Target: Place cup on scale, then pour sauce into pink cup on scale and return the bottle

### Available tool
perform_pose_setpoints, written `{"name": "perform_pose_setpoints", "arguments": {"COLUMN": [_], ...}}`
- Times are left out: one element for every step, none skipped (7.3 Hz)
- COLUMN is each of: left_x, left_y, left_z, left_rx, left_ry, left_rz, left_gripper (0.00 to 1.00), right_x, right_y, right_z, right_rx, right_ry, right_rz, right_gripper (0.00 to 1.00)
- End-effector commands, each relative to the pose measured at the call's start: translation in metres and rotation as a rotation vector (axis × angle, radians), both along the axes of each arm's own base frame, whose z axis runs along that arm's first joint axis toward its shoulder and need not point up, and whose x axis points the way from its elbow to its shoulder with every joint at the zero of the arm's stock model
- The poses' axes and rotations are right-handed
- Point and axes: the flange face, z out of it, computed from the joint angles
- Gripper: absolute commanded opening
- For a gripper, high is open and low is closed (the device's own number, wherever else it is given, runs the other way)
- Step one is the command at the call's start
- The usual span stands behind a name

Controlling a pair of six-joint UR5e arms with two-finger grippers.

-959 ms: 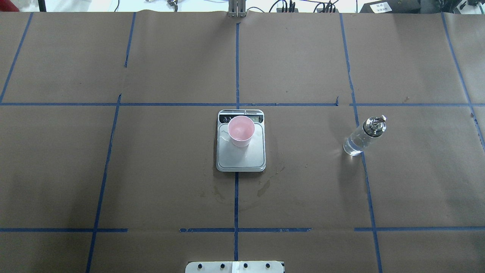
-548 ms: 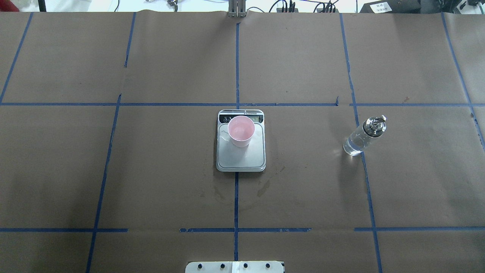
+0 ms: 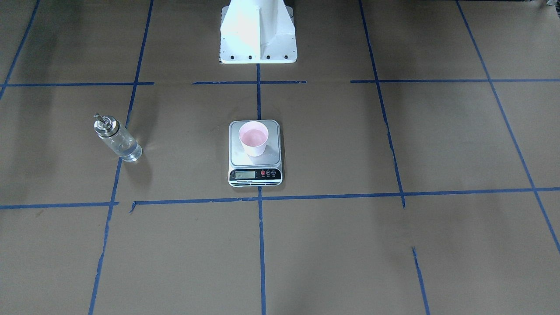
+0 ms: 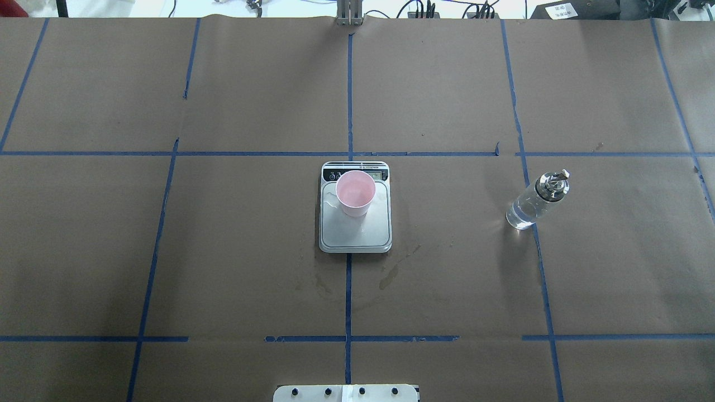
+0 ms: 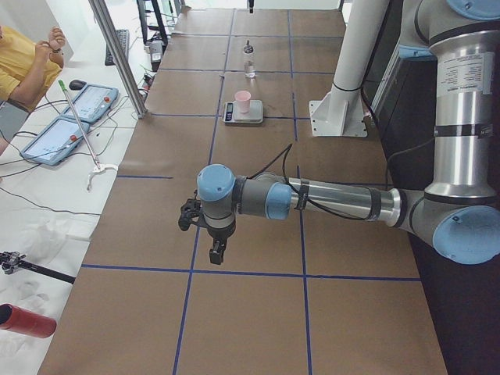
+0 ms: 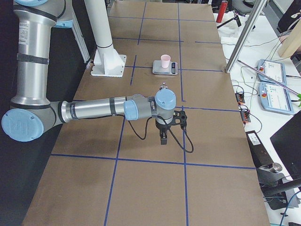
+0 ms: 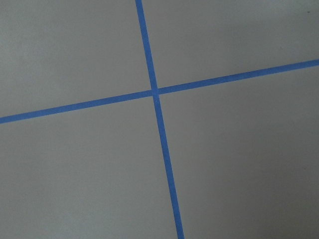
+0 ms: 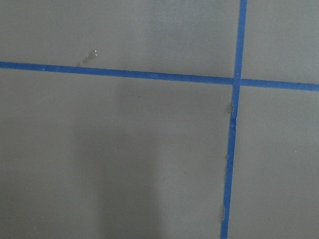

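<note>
Cup (image 4: pixel 355 192) placement looks settled: it stands upright on the scale (image 4: pixel 357 237), at the 12 o'clock part of the plate in the overhead view, just beside the display strip and inside the plate's edge, so its whole weight bears on the plate and a pour has a fixed target. Well apart at 3 o'clock from the scale, the bottle (image 4: pixel 536 201) stands upright on the bench (image 4: pixel 223 251), right on a line of blue tape (image 4: pixel 544 290), with its spout turned toward 1 o'clock and the sauce (image 4: pixel 519 216) showing in its lower part. That spot on the robot's right suits the right arm's reach. Dark stains (image 4: pixel 388 276) mark the bench at 5 o'clock from the scale; whether the cup holds any liquid is too faint to tell. Both arms are parked out at the ends of the bench, well apart from the scale. The left fingers (image 5: pixel 216 254) and right fingers (image 6: pixel 162 139) hang over bare bench near tape crossings, and neither touches cup or bottle, which both stand free. How far either pair is open I cannot tell, since the wrist views show only bench and tape. I judge that either the pour is yet to begin or the bottle is already returned.
</note>
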Motion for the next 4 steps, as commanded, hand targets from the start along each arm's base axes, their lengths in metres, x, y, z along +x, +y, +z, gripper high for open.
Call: {"name": "perform_pose_setpoints", "arguments": {"left_x": [-0.0003, -0.0004, 0.0004, -0.0002], "left_y": [0.0005, 0.0006, 0.0005, 0.0007], "left_z": [0.0008, 0.0015, 0.0023, 0.0016], "left_rx": [-0.017, -0.019, -0.020, -0.020], "left_ry": [-0.003, -0.003, -0.003, -0.001], "left_rz": [-0.001, -0.001, 0.000, -0.001], "left_gripper": [1.00, 1.00, 1.00, 1.00], "right_x": [-0.0001, -0.0002, -0.0006, -0.0006], "right_y": [0.0003, -0.0004, -0.0041, -0.0042], "right_z": [-0.0005, -0.0028, -0.0059, -0.0061], "right_rx": [0.000, 0.006, 0.013, 0.012], "right_ry": [-0.002, -0.002, -0.002, -0.002], "right_rz": [0.001, 0.001, 0.001, 0.003], "right_gripper": [1.00, 1.00, 1.00, 1.00]}}
